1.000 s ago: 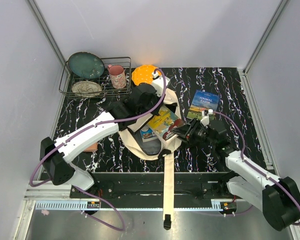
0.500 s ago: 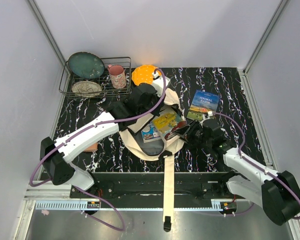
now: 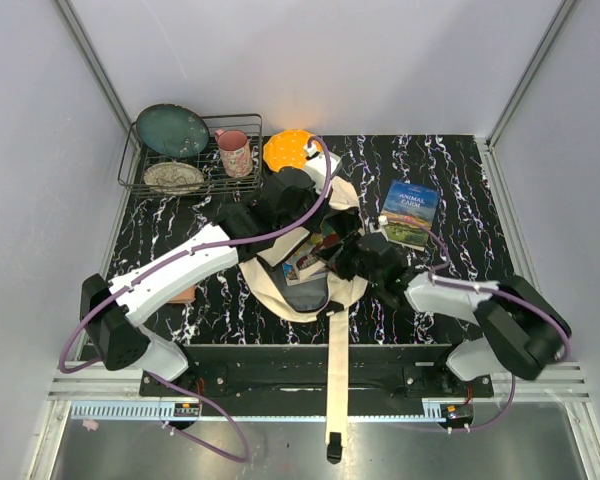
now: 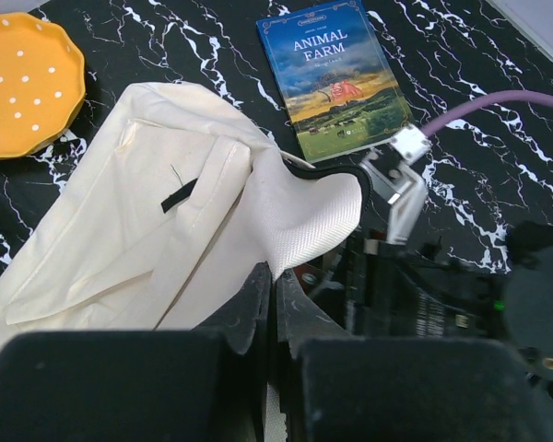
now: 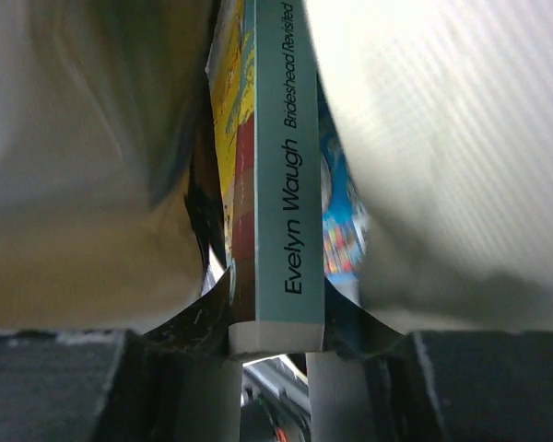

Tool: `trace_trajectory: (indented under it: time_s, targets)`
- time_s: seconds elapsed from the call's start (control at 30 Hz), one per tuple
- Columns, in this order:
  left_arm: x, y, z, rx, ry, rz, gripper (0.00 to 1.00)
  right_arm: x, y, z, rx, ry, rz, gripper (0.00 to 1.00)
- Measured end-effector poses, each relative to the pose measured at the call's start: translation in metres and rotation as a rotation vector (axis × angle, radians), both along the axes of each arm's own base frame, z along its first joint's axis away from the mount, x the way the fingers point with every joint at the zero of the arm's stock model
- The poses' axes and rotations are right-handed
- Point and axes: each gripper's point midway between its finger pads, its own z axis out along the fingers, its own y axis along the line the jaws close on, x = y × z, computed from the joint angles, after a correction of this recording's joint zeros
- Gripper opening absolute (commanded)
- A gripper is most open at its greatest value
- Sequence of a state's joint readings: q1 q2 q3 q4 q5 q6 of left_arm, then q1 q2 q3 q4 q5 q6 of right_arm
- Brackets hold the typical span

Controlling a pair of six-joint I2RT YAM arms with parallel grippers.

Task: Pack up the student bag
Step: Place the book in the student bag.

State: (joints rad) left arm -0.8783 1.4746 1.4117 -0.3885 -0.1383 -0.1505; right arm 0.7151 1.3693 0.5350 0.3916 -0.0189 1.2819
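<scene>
The student bag (image 3: pixel 280 292) is a cream canvas backpack lying in the middle of the table. My left gripper (image 3: pixel 310 222) is shut on the bag's upper edge (image 4: pixel 304 221) and holds the opening up. My right gripper (image 3: pixel 338 250) is shut on a teal-spined book (image 5: pixel 276 184) marked "Evelyn Waugh, Brideshead Revisited". It holds the book spine-up inside the opening, with cream fabric (image 5: pixel 442 138) on both sides. A colourful book (image 3: pixel 300 266) lies in the bag beside it. The "Animal Farm" book (image 3: pixel 408 212) lies flat on the table right of the bag and shows in the left wrist view (image 4: pixel 336 78).
An orange plate (image 3: pixel 286 148) lies behind the bag. A wire rack (image 3: pixel 190 160) at the back left holds two plates and a pink mug (image 3: pixel 234 152). A long cream strap (image 3: pixel 335 380) hangs over the front edge. A small pinkish item (image 3: pixel 183 294) lies at the left.
My right gripper has moved left with the book, from above the bag into its opening. The book has gone from being held in view to mostly hidden. The left arm has held still.
</scene>
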Motion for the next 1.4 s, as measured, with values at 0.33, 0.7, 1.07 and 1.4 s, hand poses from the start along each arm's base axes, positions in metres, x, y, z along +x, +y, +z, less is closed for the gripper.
trace_trajectory:
  time_s: [0.33,0.7,1.07,1.4]
  targets:
    - [-0.001,-0.001,0.000,-0.005,0.003,0.001,0.00,0.062,0.022,-0.025,0.015,-0.051,-0.149,0.66]
    - [0.004,-0.001,0.003,-0.018,-0.012,0.016,0.00,0.041,0.004,0.022,-0.014,-0.156,-0.108,1.00]
    - [0.014,0.006,0.004,-0.030,-0.018,0.045,0.00,-0.015,-0.025,0.028,-0.061,-0.107,-0.021,1.00]
    - [0.007,0.011,0.029,-0.108,-0.049,0.028,0.99,-0.057,-0.146,0.132,-0.096,-0.376,-0.322,1.00]
